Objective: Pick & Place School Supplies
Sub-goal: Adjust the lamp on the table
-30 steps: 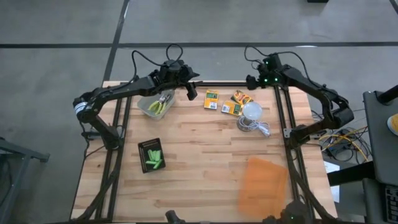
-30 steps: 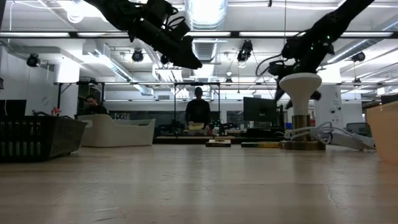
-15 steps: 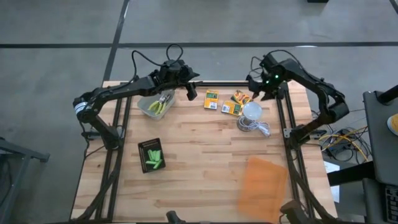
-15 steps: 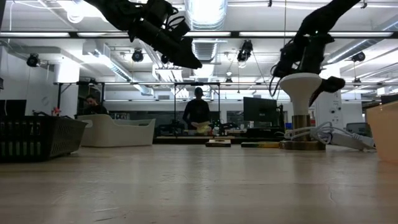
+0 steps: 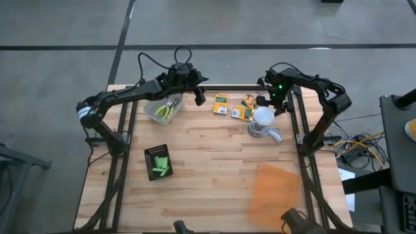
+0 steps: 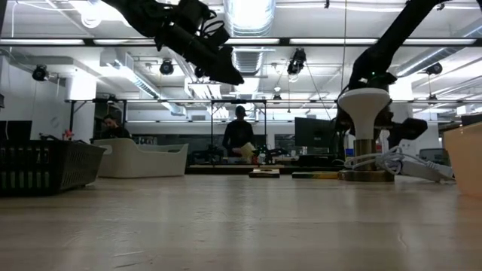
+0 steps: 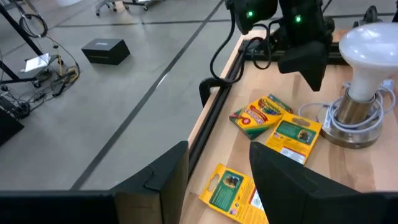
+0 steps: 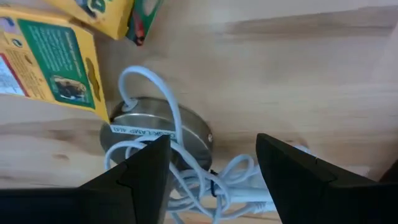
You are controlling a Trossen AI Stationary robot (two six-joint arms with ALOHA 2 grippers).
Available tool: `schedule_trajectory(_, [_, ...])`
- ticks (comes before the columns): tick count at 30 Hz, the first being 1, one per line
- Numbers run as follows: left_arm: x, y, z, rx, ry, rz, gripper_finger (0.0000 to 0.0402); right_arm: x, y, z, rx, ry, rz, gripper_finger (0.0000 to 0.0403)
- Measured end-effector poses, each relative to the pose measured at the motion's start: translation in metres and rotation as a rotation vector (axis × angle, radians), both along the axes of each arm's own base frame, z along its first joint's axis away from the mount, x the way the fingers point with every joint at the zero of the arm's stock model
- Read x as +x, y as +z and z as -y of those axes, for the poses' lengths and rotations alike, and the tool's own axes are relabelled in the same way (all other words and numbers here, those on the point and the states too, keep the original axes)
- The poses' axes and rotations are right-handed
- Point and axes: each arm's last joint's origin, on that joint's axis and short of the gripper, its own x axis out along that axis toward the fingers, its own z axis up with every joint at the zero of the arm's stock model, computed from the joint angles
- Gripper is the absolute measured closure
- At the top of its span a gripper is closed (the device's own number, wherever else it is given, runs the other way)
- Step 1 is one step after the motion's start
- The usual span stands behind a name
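Boxes (image 5: pixel 242 112) lie just beside the lamp (image 5: pixel 262 117). Right gripper (image 5: pixel 276 104) hangs low beside the lamp, jaws apart and empty. Left gripper (image 5: pixel 199 96) is well apart from it, jaws also apart.

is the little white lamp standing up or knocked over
Upright: the white lamp stands on its round metal base, dome on top, cord coiled around the base.

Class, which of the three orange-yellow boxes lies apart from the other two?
The box nearest the left gripper lies alone; the other two touch beside the lamp.
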Motion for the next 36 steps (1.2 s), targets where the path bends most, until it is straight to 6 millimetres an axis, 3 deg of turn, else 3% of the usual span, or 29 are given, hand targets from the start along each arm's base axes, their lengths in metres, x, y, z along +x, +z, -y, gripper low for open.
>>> schedule_trajectory(7, [-0.001, -0.002, 0.0, -0.008, 0.0, -0.017, 0.0225, 0.004, -0.01, -0.002, 0.001, -0.016, 0.115, 0.017])
schedule_trajectory(13, [-0.001, -0.002, 0.0, -0.002, -0.003, -0.021, 0.0225, 0.014, -0.016, -0.012, 0.007, 0.009, 0.115, 0.017])
schedule_trajectory(28, [-0.001, -0.002, 0.0, -0.002, -0.003, -0.022, 0.0225, 0.05, -0.02, -0.048, 0.036, 0.142, 0.088, 0.017])
schedule_trajectory(36, [-0.001, -0.004, 0.001, -0.013, -0.004, -0.041, 0.0225, 0.074, -0.019, -0.079, 0.099, 0.258, 0.124, 0.017])
